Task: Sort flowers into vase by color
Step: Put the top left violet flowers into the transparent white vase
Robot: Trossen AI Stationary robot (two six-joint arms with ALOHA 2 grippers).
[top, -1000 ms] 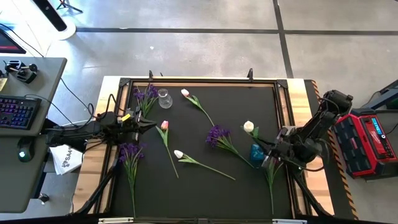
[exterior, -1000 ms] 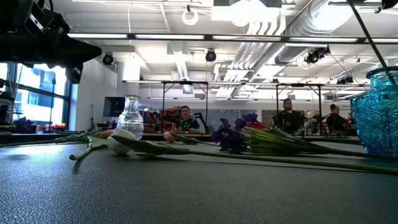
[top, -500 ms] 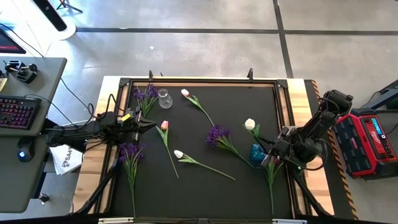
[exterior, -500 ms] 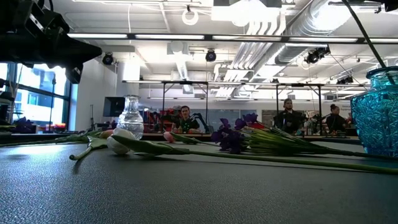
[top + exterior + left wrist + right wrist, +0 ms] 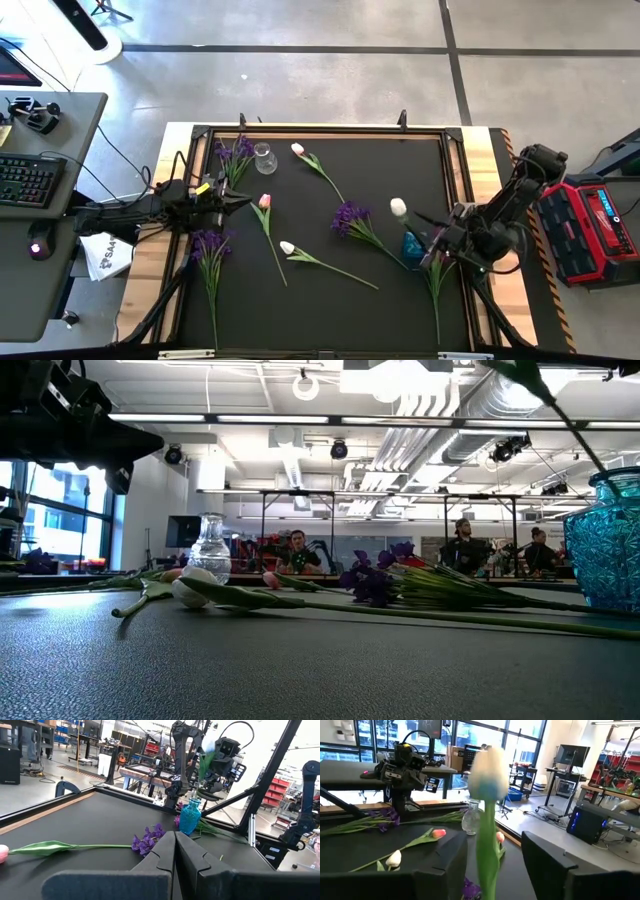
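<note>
White tulip (image 5: 487, 810) between right tool (image 5: 492, 865) fingers

From up here I see a grey concrete floor (image 5: 330, 80) crossed by dark lines, and a desk (image 5: 40, 215) with a keyboard (image 5: 30, 180) left of the table. Across the room, bright windows (image 5: 45, 520), white ceiling ducts (image 5: 430, 400) and seated people (image 5: 297, 550) at far workbenches.

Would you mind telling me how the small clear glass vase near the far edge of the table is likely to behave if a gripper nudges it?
The clear vase looks fragile, being thin glass. It stands upright on a bulbous base with a narrow neck, so a push up high would probably tip it. Being round, it may then roll across the black mat.
</note>
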